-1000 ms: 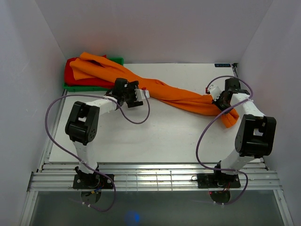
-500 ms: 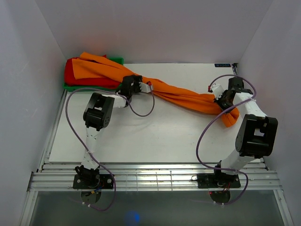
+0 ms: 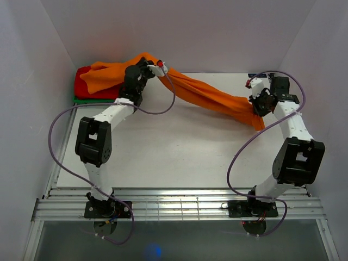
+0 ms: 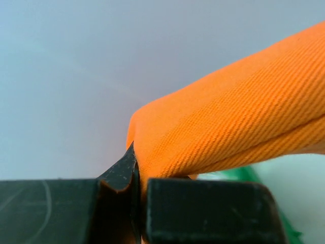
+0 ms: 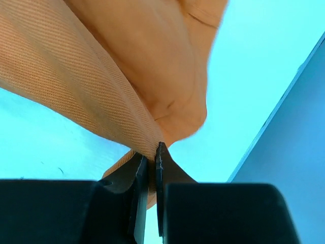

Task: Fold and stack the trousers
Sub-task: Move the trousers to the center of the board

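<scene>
The bright orange trousers (image 3: 212,98) hang twisted in a long band across the back of the table, one end heaped at the back left. My left gripper (image 3: 145,65) is raised near the back wall and shut on a fold of the trousers (image 4: 228,127); its jaws (image 4: 136,162) pinch the cloth. My right gripper (image 3: 256,106) at the far right is shut on the other end, and a thin edge of the trousers (image 5: 101,76) is clamped between its jaws (image 5: 152,152). A short tail of cloth droops below it.
A red garment (image 3: 84,73) lies under the orange heap in the back left corner, on a green bin (image 3: 89,100). White walls close in the back and both sides. The white table (image 3: 174,147) ends at a metal rail near the arm bases.
My left gripper has gone from open to shut on the trousers and lifted them up and toward the back wall. The right gripper has shifted slightly back with its end, pulling the band off the table.
</scene>
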`<state>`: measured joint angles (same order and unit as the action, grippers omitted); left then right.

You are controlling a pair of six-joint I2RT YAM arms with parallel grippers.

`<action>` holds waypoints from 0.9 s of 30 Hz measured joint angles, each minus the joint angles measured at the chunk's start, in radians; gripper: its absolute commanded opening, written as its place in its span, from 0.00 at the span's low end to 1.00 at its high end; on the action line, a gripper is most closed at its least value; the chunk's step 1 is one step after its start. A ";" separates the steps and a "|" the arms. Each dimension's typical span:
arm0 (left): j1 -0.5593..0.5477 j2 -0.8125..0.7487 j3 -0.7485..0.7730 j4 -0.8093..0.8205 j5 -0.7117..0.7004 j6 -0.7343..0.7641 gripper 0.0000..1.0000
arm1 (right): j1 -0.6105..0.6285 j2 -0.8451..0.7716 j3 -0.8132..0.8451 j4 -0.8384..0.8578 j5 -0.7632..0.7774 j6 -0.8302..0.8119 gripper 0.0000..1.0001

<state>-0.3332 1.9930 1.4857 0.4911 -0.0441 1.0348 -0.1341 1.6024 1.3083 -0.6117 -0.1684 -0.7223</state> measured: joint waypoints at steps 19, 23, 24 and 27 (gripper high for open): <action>0.178 -0.817 -0.215 -0.514 0.089 -0.169 0.00 | 0.046 -0.262 0.063 0.090 -0.356 0.108 0.08; 0.160 -0.853 -0.311 -0.673 0.231 -0.242 0.01 | -0.052 -0.285 0.019 0.069 -0.336 0.045 0.08; 0.137 -0.851 -0.347 -0.703 0.259 -0.254 0.02 | -0.088 -0.285 0.019 0.061 -0.325 0.027 0.08; 0.044 -0.811 -0.434 -0.784 0.328 -0.302 0.01 | -0.186 -0.284 0.019 0.047 -0.282 -0.022 0.08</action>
<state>-0.2890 1.1816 1.0515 -0.2924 0.2840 0.7330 -0.3202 1.3186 1.3277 -0.5652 -0.4500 -0.7444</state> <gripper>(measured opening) 0.160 0.100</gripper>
